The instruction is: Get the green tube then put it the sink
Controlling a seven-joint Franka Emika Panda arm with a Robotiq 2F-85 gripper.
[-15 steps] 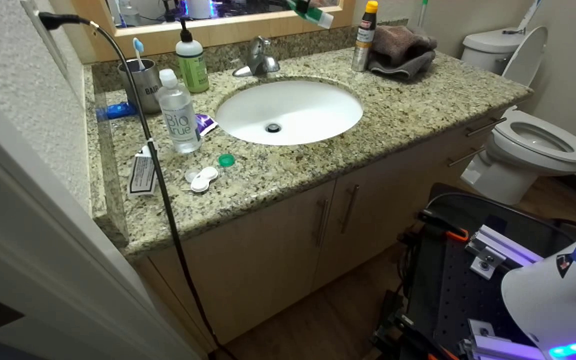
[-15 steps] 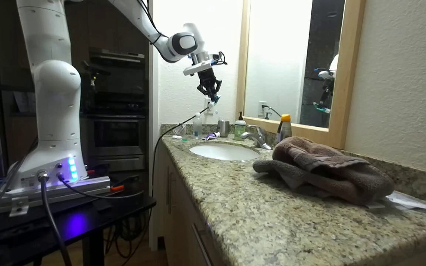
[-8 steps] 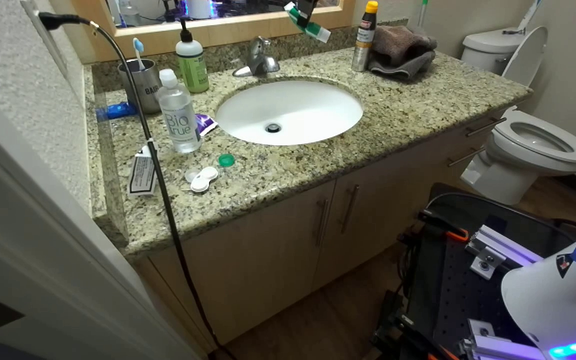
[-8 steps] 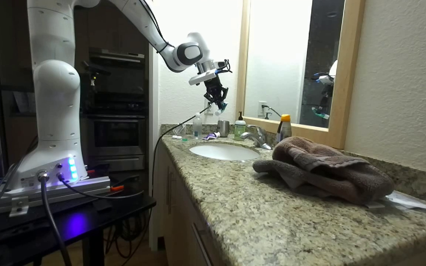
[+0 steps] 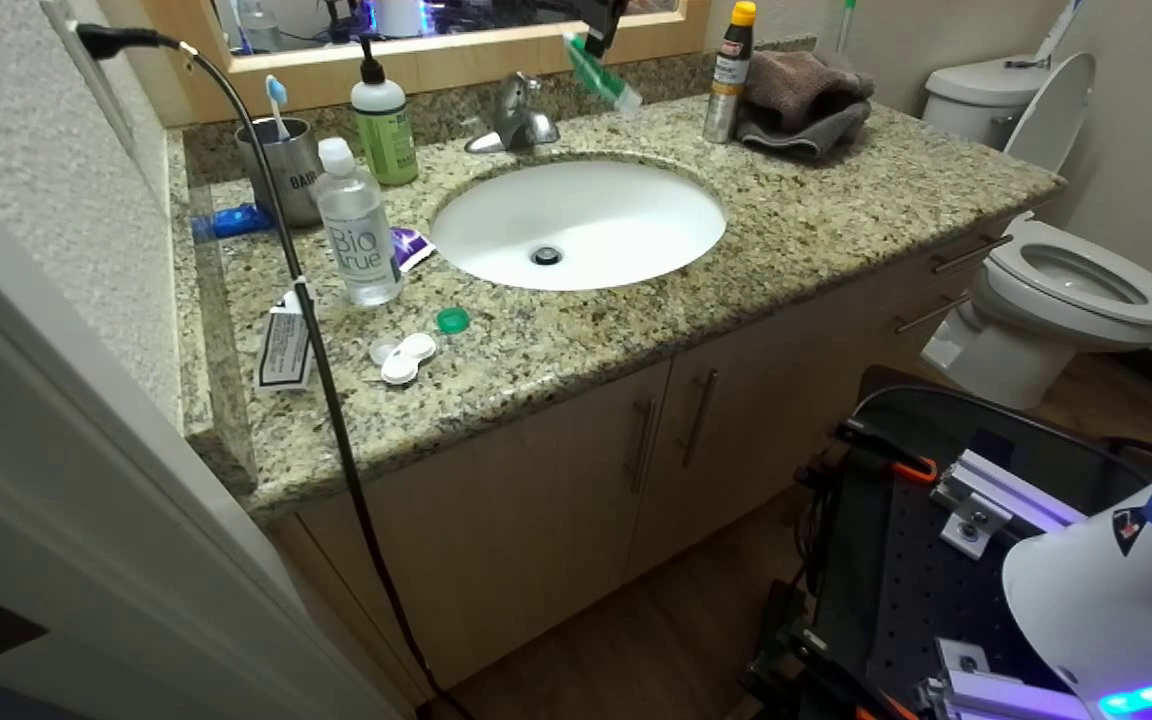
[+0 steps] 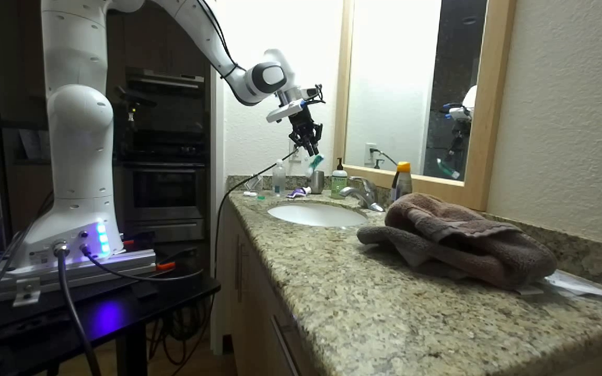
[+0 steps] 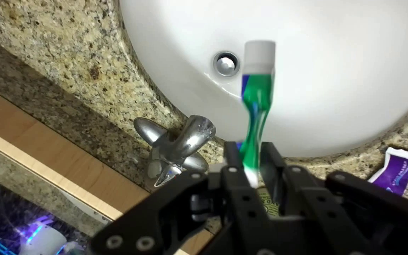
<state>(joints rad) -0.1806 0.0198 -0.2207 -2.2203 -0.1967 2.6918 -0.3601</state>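
Releasing seems in hand: the gripper (image 7: 250,148) stands slightly parted, apparently gripping nothing, with the green tube (image 7: 259,101) midair just below, over the sink (image 5: 626,230), so next calls for confirming it lands inside before retreating.

A slim green squeeze tube (image 7: 259,90), marked with blue and pinched narrow at its middle, is hovering in mid-air, tilting with its pale cap (image 7: 259,58) lowermost, above the glossy white oval sink (image 5: 636,225), which is sloping down to a round metal drain (image 5: 547,257).
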